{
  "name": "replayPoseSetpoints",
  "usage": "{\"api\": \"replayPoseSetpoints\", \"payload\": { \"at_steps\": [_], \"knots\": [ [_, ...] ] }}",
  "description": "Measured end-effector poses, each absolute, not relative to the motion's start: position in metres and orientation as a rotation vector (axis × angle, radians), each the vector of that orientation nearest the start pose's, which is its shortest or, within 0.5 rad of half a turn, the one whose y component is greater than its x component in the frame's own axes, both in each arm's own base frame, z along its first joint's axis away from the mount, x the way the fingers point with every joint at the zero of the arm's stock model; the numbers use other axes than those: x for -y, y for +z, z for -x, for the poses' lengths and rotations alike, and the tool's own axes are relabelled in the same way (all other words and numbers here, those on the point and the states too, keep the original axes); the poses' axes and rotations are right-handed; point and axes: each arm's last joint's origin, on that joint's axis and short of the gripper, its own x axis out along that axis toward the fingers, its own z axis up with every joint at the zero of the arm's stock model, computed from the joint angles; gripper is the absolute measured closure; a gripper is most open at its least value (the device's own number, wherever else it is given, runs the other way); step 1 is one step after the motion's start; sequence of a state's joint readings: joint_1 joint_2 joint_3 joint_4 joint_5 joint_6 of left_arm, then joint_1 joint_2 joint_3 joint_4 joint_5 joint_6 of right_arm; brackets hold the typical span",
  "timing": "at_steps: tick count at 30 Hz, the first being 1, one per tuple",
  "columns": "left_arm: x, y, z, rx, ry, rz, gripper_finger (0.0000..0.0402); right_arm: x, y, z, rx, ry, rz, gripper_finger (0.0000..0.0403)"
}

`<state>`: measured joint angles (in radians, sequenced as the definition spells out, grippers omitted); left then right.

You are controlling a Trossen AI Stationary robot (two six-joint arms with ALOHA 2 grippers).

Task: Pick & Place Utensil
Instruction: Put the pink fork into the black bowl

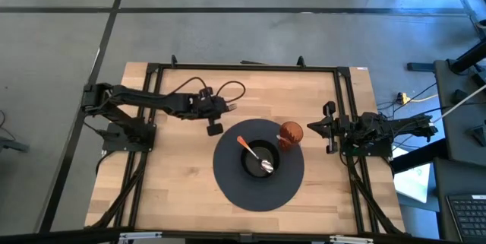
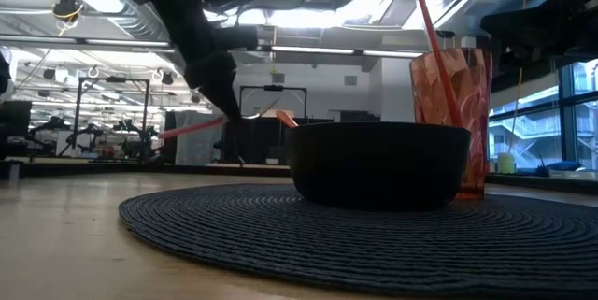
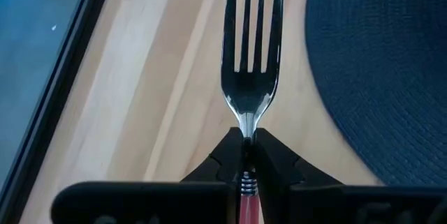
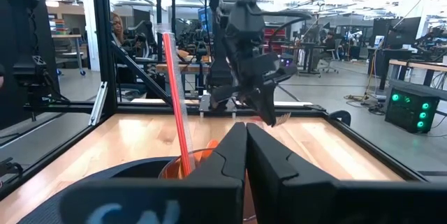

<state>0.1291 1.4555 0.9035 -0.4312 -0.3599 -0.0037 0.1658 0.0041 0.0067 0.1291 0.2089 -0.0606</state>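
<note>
Bowl probably hides spoon, fronting cup on placemat.

Overhead, a round dark placemat is lying on a wooden tabletop. A black bowl holding an orange-handled spoon is sitting at its centre, an orange cup beside it. The left gripper is hovering near the mat's edge; the right arm is waiting at the tabletop's right side.

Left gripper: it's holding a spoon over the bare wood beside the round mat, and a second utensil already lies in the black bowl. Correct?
Not quite. The left gripper holds a fork, not a spoon; the left wrist view shows its tines. The rest stands: it is over bare wood beside the mat, and an orange-handled utensil lies in the black bowl.
</note>
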Motion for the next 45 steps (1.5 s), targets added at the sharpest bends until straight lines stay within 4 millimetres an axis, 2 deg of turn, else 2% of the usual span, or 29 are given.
{"api": "replayPoseSetpoints", "payload": {
  "at_steps": [4,7,10,14,17,20,25,33,39,45],
  "knots": [
    [-0.041,0.214,-0.282,-0.961,0.450,-0.126,0.0388,-0.010,0.178,-0.096,0.128,-0.047,0.036,0.0393],
    [-0.029,0.230,-0.291,-0.907,0.433,-0.152,0.0388,-0.010,0.178,-0.096,0.128,-0.047,0.036,0.0393],
    [-0.008,0.255,-0.297,-0.879,0.439,-0.223,0.0389,-0.010,0.178,-0.096,0.128,-0.047,0.036,0.0393],
    [0.025,0.284,-0.296,-0.864,0.510,-0.390,0.0389,-0.010,0.178,-0.096,0.128,-0.047,0.036,0.0393],
    [0.051,0.298,-0.297,-0.826,0.503,-0.448,0.0389,-0.010,0.178,-0.096,0.128,-0.047,0.036,0.0393],
    [0.072,0.302,-0.302,-0.813,0.485,-0.497,0.0389,-0.010,0.178,-0.096,0.129,-0.047,0.036,0.0393],
    [0.102,0.295,-0.329,-0.833,0.446,-0.632,0.0389,-0.010,0.178,-0.096,0.132,-0.047,0.031,0.0393],
    [0.138,0.254,-0.377,-0.995,0.326,-0.950,0.0389,-0.010,0.178,-0.096,0.134,-0.047,0.031,0.0393],
    [0.162,0.229,-0.401,-1.048,0.262,-1.089,0.0389,-0.010,0.178,-0.096,0.128,-0.047,0.032,0.0393],
    [0.175,0.209,-0.416,-1.098,0.252,-1.208,0.0389,-0.010,0.178,-0.096,0.128,-0.047,0.032,0.0393]
  ]
}}
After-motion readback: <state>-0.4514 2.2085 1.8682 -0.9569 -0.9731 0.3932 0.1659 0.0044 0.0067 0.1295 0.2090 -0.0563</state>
